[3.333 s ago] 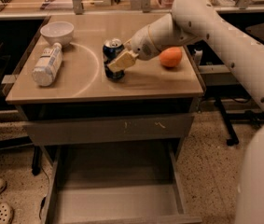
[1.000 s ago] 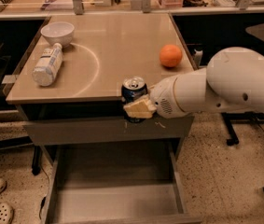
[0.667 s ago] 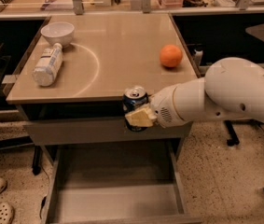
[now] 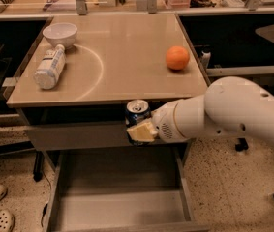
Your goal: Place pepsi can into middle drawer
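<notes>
Lowered a little since a moment ago, my gripper (image 4: 139, 128) hangs above the wide, shallow grey metal middle drawer (image 4: 122, 210), which stands pulled open nearest the camera. My jaws are clamped on the small dark blue pepsi can with a silver top (image 4: 137, 110), held upright in front of the scratched grey drawer front (image 4: 78, 135). Beyond, on the beige tabletop (image 4: 127, 37), sit a round orange (image 4: 177, 58) at the right, a white plastic bottle (image 4: 49, 67) on its side and a white bowl (image 4: 60, 34) at the left.
</notes>
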You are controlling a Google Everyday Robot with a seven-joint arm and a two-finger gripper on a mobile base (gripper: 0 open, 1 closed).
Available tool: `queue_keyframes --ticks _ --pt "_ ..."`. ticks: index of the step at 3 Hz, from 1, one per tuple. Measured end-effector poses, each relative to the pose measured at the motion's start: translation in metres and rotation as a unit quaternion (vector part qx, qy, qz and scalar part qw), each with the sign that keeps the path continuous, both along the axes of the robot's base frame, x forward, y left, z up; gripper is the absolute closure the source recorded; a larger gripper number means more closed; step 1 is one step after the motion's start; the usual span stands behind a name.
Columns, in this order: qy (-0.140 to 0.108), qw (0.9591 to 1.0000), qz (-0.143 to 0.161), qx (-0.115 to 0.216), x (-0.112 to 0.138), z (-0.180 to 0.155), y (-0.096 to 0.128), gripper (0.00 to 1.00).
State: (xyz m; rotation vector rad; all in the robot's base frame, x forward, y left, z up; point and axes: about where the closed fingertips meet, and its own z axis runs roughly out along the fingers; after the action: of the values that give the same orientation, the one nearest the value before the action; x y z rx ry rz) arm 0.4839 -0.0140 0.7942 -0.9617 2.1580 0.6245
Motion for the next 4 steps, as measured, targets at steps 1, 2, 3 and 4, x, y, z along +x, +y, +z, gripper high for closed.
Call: queue_keyframes --ticks 1,2,3,4 --pt "0.028 0.9986 -0.04 0.019 -0.023 -0.052 0.012 1.0" --pt "0.036 0.9952 -0.081 0.041 -0.032 -0.091 0.016 1.0" --pt "0.058 0.9902 -0.112 0.059 -0.036 -0.129 0.027 1.0" --pt "0.058 0.9902 -0.112 0.059 -0.036 -0.129 0.027 1.0"
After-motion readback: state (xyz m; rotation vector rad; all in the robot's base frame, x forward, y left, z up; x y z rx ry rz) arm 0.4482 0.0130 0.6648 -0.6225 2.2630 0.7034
